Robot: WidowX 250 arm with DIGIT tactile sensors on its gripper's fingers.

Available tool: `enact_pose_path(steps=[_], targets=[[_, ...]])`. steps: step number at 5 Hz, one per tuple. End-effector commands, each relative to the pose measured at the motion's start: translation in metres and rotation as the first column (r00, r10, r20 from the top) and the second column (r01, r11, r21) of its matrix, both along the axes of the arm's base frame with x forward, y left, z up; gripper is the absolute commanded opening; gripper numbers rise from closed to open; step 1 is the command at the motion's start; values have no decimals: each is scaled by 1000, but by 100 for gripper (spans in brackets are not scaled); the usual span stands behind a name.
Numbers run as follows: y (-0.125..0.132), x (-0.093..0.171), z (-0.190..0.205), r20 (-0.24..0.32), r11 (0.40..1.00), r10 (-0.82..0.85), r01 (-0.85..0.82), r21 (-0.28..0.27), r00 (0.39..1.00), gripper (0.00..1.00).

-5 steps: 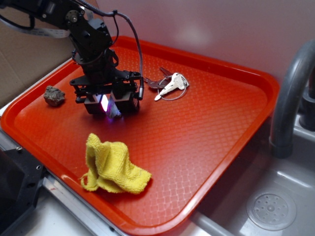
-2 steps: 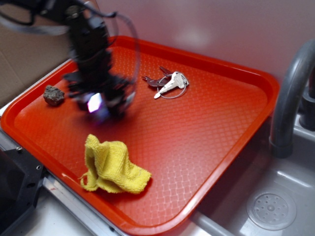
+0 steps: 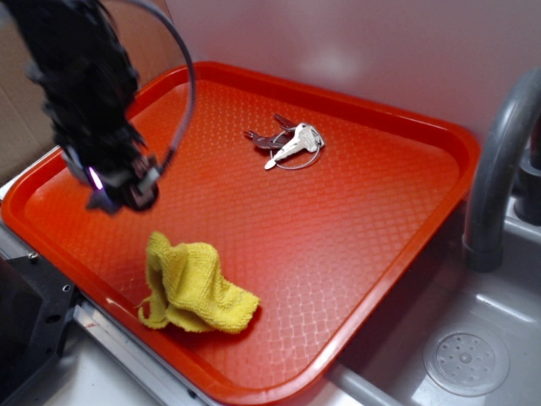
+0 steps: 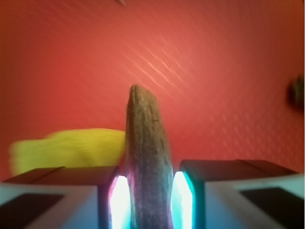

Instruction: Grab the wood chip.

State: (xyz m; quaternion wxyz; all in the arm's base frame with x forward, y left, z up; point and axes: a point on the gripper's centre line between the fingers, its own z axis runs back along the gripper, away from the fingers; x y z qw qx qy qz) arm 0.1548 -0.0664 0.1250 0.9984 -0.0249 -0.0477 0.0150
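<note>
The wood chip point(image 4: 148, 162) is a grey-brown streaky sliver standing up between my glowing pads point(image 4: 118, 202), its narrow end pointing away over the red tray point(image 4: 214, 71). My gripper point(image 4: 150, 202) is shut on it. In the exterior view the gripper point(image 3: 114, 188) is blurred, lifted over the tray's left side, and the chip cannot be made out there.
A crumpled yellow cloth point(image 3: 193, 288) lies near the tray's front edge point(image 3: 254, 391), close below the gripper. A bunch of keys point(image 3: 290, 144) lies at the back. A dark blurred lump point(image 4: 298, 93) shows at the right in the wrist view. A sink point(image 3: 456, 355) and grey faucet pipe point(image 3: 499, 161) stand to the right.
The arm has swung left and risen from the tray's middle with the chip between its fingers. It now covers the spot where the dark rock-like chunk lay.
</note>
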Motion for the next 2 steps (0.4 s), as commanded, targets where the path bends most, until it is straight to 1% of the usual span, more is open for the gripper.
enact_pose_path(steps=[1,2], targets=[[22,16,69,107,1000,22,-20,-18,994,0],[24,24,53,70,998,59,-61,32,996,0]])
